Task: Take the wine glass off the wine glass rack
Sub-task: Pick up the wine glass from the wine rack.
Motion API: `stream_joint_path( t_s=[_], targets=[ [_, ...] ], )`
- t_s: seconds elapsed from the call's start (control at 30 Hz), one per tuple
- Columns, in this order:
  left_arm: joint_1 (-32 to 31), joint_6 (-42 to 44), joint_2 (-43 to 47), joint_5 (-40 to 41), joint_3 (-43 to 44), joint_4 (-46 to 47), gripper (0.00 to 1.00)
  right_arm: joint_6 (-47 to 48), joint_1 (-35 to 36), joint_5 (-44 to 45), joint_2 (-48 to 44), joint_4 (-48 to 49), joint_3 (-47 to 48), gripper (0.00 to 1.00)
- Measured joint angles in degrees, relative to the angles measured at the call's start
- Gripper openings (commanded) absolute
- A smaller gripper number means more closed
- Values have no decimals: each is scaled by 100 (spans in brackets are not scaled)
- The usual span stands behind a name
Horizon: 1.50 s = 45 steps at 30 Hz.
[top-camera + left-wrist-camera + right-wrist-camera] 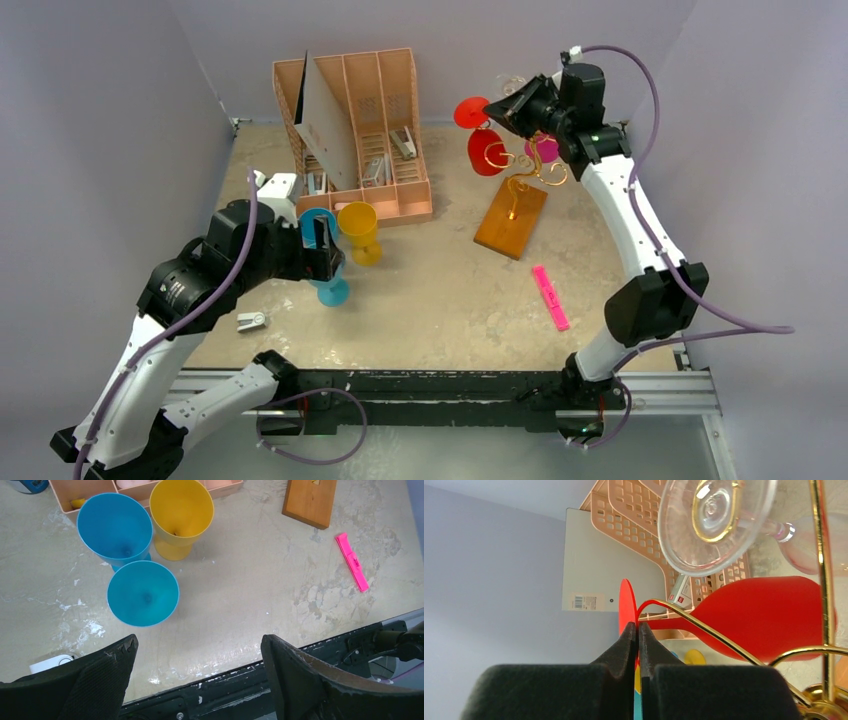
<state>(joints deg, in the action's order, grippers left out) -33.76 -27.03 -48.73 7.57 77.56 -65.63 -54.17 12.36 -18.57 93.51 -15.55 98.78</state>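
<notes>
At the far right of the table, the right gripper [637, 630] presses its black fingers together on the thin round foot of the opaque red wine glass [769, 615]. This glass hangs bowl-down from a curly arm of the tall gold wire rack [512, 222], which has a flat wooden base. To do this step well, I think the foot should slide slowly along the wire toward its open end and stay level. A hard pull could tip the stand or knock the clear glass [716, 525] just beside. At the near left, the left gripper [199, 645] hovers with fingers spread wide and holds nothing.
</notes>
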Motion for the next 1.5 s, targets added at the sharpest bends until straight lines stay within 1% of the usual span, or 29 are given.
stream_joint_path(
  t_s=[0.27,0.8,1.23,1.5],
  targets=[
    [0,-4,-17,-168,0,20,91,-22,0,155,-144,232,-205,0],
    [0,-4,11,-186,0,20,91,22,-2,608,-444,289,-337,0],
    [0,0,35,-341,0,111,92,4,-42,680,-966,350,-750,0],
    [0,2,-7,-417,0,131,92,-4,-57,409,-968,455,-754,0]
  ],
)
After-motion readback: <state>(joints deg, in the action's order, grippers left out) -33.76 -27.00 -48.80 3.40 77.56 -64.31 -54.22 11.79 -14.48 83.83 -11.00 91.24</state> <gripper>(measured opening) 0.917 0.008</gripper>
